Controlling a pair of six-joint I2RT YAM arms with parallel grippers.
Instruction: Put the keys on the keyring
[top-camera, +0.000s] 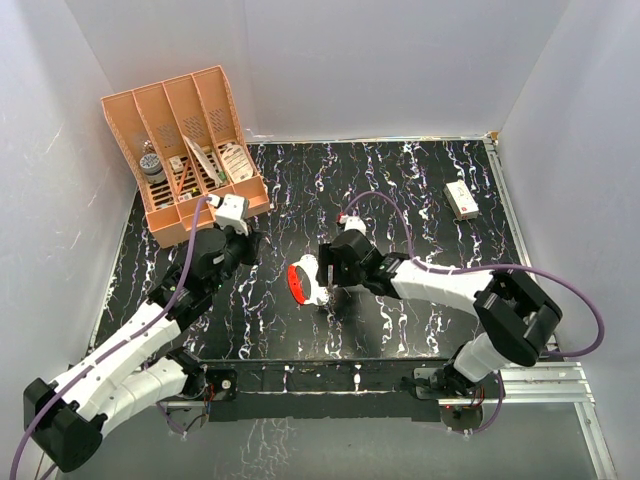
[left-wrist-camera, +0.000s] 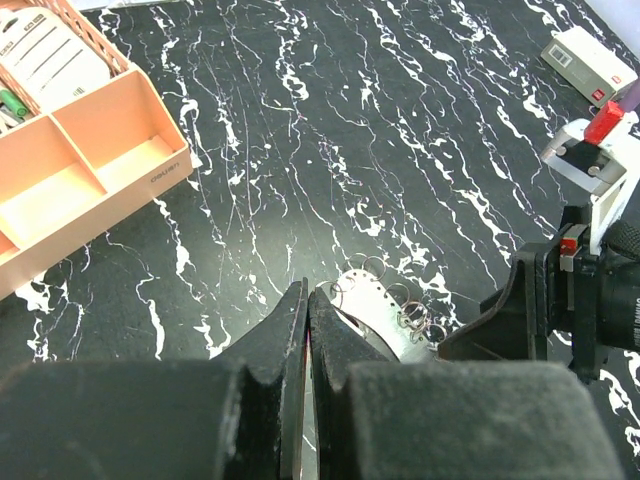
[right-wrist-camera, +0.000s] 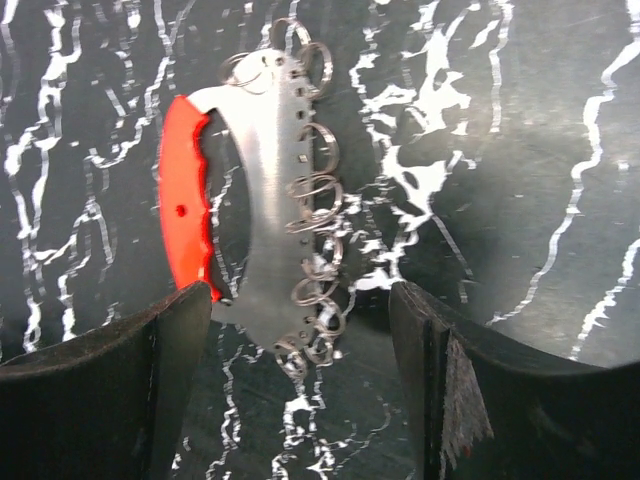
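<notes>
- At mid-counter, the keyring (top-camera: 305, 282) is lying flat, with its red crescent along one side and a pale metal body beside it.
- Along that body's outer edge, a row of small wire rings (right-wrist-camera: 315, 190) is showing; no key is hanging from any of them in the wrist views.
- The keys are not showing up for certain in any view, so their place cannot be told.
- The right claw (right-wrist-camera: 300, 300) is standing wide open over the near end of the keyring, one finger on each side, gripping nothing.
- The left claw (left-wrist-camera: 305, 305) is sitting closed tight, its tips held high above the counter, well away from the keyring; whether anything thin is pinched between the fingers cannot be told.
- Farther out, a peach divided organizer (top-camera: 185, 215) is occupying the far left corner, and a small white box (top-camera: 461, 200) is lying well apart on the far right of the counter (top-camera: 400, 180).
- Progress, as a judgement: the task is looking early, with the keyring laid out and reachable, and finding and threading the keys remaining to be done.
</notes>
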